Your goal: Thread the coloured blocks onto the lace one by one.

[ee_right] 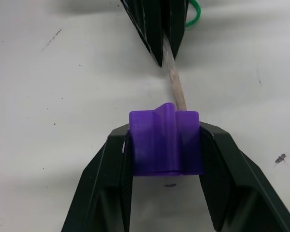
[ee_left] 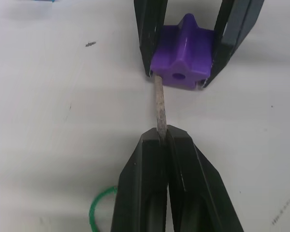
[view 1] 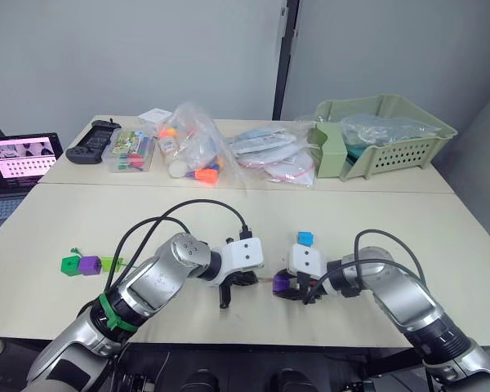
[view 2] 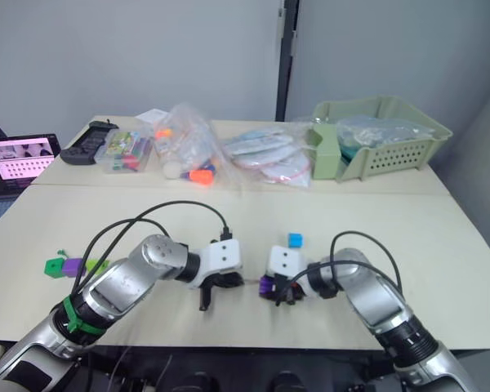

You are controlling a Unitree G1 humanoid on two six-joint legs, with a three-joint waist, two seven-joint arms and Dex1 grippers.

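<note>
Lace tip, pinched in the left pincer, points lengthwise at the purple block clamped by the right pincer, just beside its hole

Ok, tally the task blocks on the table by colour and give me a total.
Purple: 2, one at the left, one clamped in the right gripper.
Blue: 1.
Dark green: 1.
Light green: 1.
Total: 5.
</note>
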